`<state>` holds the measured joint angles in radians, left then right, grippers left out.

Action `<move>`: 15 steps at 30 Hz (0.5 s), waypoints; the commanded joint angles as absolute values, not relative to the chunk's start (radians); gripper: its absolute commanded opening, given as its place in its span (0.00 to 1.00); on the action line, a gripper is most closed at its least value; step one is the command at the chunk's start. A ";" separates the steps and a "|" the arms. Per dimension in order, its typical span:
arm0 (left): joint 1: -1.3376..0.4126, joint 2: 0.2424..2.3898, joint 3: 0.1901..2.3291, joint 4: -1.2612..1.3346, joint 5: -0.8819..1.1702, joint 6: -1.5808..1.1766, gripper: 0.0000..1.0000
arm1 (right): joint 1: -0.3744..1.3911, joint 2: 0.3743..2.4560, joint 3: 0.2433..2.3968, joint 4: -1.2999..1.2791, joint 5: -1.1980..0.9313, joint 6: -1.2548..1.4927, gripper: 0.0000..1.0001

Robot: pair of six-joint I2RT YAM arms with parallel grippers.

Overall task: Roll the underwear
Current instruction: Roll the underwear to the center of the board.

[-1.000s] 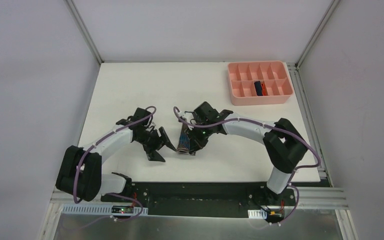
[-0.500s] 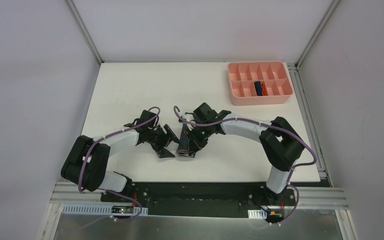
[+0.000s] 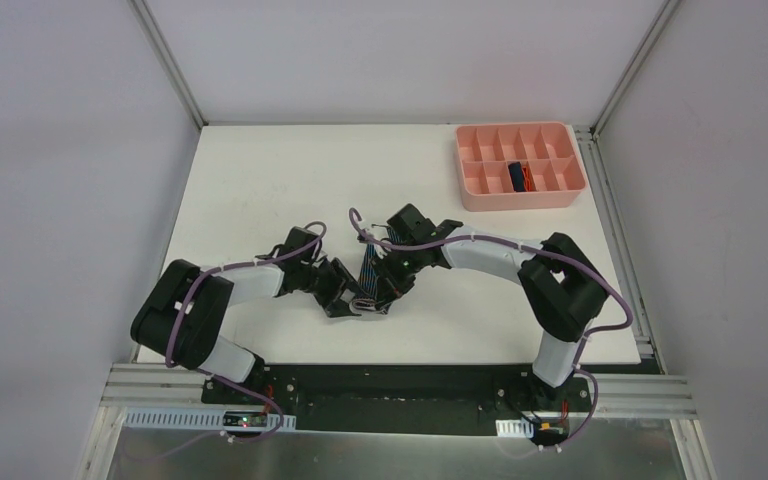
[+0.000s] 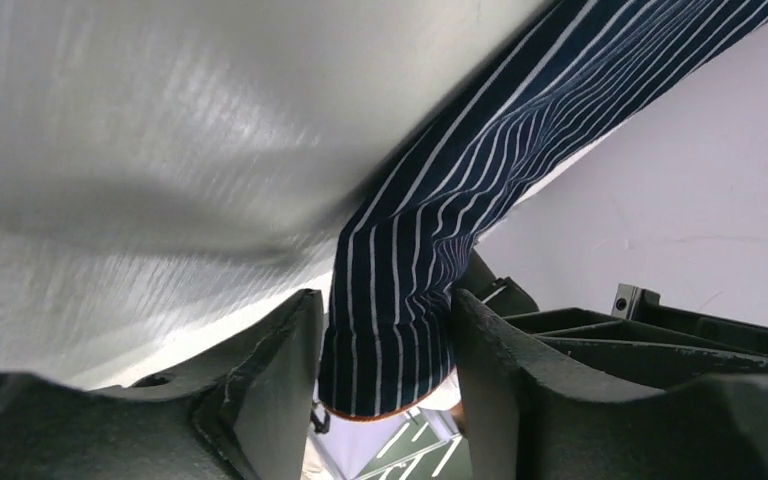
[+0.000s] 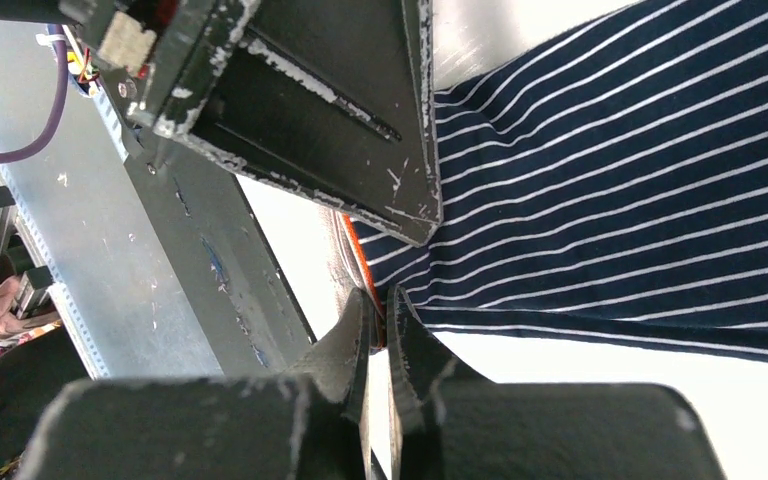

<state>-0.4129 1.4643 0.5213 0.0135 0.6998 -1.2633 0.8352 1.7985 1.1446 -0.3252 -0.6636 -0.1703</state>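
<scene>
Striped briefs (image 3: 370,281) lie mid-table btw both arms, long axis running away from bases. Left gripper (image 4: 385,395) half open around near end; right gripper (image 5: 380,325) pinched shut on hem.

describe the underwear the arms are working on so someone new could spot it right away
Start at the white table and look to its near middle, where the left gripper and right gripper meet. The striped underwear lies between them. It is dark blue with thin pale stripes, unlike the rolled piece sitting in the pink tray at the far right corner.
</scene>
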 commanded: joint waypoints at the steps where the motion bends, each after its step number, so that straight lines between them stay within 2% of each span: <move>1: -0.423 1.497 0.505 0.104 0.753 -1.312 0.42 | 0.832 1.799 1.151 -0.290 -0.681 -0.152 0.00; 5: -0.424 1.529 0.510 0.106 0.766 -1.317 0.00 | 0.834 1.785 1.149 -0.294 -0.666 -0.147 0.00; 6: -0.423 1.535 0.512 0.106 0.772 -1.319 0.00 | 0.837 1.777 1.150 -0.299 -0.646 -0.149 0.09; 7: -0.423 1.540 0.514 0.106 0.776 -1.321 0.00 | 0.841 1.758 1.144 -0.300 -0.618 -0.152 0.23; 8: -0.423 1.544 0.515 0.106 0.781 -1.322 0.00 | 0.845 1.736 1.132 -0.297 -0.583 -0.162 0.45; 9: -0.423 1.546 0.515 0.106 0.785 -1.323 0.00 | 0.849 1.707 1.118 -0.288 -0.549 -0.170 0.56; 15: -0.424 1.559 0.535 0.093 0.809 -1.314 0.00 | 0.904 1.575 1.046 -0.271 -0.342 -0.294 0.81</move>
